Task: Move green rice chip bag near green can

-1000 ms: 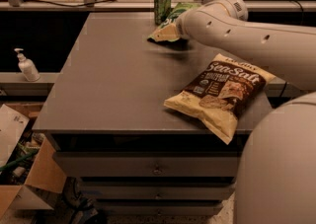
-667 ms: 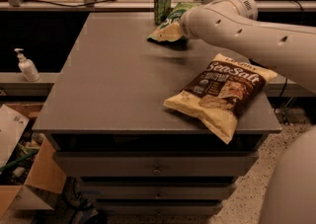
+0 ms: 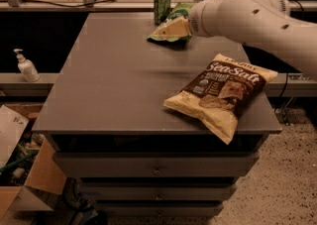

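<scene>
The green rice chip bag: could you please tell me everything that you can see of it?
The green rice chip bag is a small, crinkly-looking packet, bright green with a pale chip picture on its near face. It lies near the far edge of the grey table, close beside the green can; whether they touch cannot be told. The gripper, on the white arm, is at the bag's end and hides part of it.
</scene>
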Robot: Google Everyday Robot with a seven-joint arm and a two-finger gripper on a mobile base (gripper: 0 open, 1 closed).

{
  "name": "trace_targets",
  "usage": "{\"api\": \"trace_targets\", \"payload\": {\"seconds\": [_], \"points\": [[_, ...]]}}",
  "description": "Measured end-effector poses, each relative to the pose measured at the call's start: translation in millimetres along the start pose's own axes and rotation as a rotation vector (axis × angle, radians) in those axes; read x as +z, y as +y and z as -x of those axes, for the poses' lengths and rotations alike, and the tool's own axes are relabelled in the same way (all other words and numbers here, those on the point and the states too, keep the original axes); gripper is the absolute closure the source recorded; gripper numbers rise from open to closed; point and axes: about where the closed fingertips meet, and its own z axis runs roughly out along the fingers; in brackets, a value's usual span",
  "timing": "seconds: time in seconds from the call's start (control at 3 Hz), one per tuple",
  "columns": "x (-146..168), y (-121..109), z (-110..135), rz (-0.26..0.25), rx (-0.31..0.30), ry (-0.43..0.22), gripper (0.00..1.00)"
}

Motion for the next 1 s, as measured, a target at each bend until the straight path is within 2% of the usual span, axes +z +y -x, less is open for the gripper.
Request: {"api": "trace_targets", "payload": {"seconds": [0.33,0.67,1.0], "points": [[-21.0,-0.5,1.1,0.065,0.062,-0.056,0.0],[-39.4,3.0,6.2,0.083,0.073,-0.091,0.0],[-39.5,3.1,6.2,0.082,0.072,-0.091,0.0]]}}
